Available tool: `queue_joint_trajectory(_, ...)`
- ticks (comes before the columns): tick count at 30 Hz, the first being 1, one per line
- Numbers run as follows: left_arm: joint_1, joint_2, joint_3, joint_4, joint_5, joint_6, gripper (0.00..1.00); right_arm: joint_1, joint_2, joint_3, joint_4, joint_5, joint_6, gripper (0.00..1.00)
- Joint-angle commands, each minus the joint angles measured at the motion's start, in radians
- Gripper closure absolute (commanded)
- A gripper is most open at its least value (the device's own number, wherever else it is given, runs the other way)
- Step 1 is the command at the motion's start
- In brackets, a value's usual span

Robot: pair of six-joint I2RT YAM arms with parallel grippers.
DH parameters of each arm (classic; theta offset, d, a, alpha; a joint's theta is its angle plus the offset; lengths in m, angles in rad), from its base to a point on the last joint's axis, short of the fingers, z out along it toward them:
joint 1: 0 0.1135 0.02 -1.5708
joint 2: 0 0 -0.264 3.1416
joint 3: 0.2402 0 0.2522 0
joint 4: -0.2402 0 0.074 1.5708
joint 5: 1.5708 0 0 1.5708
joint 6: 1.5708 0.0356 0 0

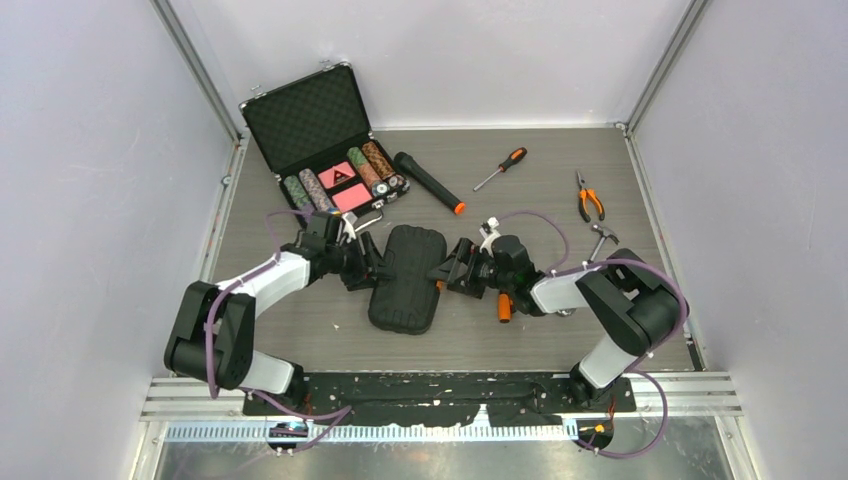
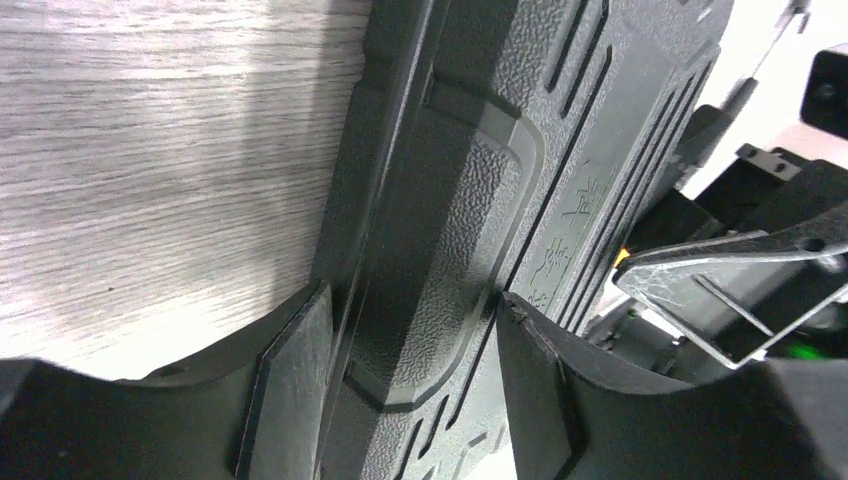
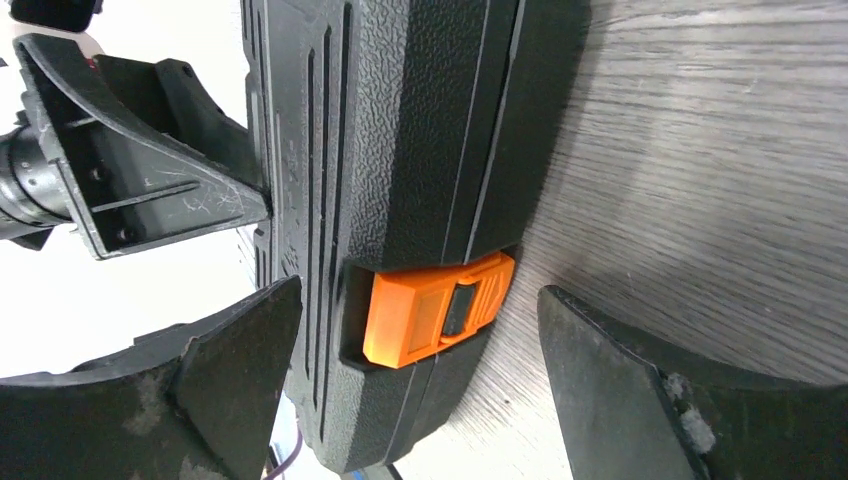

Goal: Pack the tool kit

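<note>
The tool kit's black ribbed case (image 1: 405, 278) lies shut in the middle of the table. My left gripper (image 1: 372, 268) is at its left long edge. In the left wrist view that gripper (image 2: 410, 390) has the case's edge (image 2: 450, 200) between its fingers, and both pads rest against the plastic. My right gripper (image 1: 440, 275) faces the opposite edge. In the right wrist view its jaws (image 3: 418, 290) stand wide apart on either side of the orange latch (image 3: 435, 318), touching nothing. A screwdriver (image 1: 500, 168), pliers (image 1: 588, 197) and a hammer (image 1: 600, 240) lie loose at the back right.
An open metal-edged poker chip case (image 1: 320, 150) stands at the back left. A black flashlight (image 1: 428, 182) lies beside it. An orange-handled tool (image 1: 504, 305) lies under my right arm. Grey walls close in the table on both sides.
</note>
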Motion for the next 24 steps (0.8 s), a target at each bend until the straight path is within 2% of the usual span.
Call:
queue_joint_trajectory(1,0.054,0.072,-0.102,0.062,-0.018,-0.018,0.50,0.016,0.032,0.042,0.066,-0.015,0.038,0.08)
queue_joint_trajectory(6,0.068,0.088,-0.126,0.101,0.001,-0.029,0.50,0.045,0.057,0.080,0.048,0.004,0.053,0.08)
queue_joint_trajectory(12,0.077,0.089,-0.140,0.133,0.026,-0.047,0.50,0.050,0.091,0.062,0.172,-0.024,0.098,0.15)
queue_joint_trajectory(17,0.080,0.094,-0.143,0.141,0.028,-0.051,0.50,0.050,0.060,0.046,0.244,-0.030,0.099,0.29)
queue_joint_trajectory(20,0.087,0.086,-0.150,0.142,0.019,-0.052,0.50,0.049,0.016,0.051,0.200,-0.024,0.055,0.36)
queue_joint_trajectory(24,0.092,0.061,-0.138,0.083,-0.046,-0.015,0.50,0.048,-0.069,0.073,0.005,0.033,-0.047,0.50)
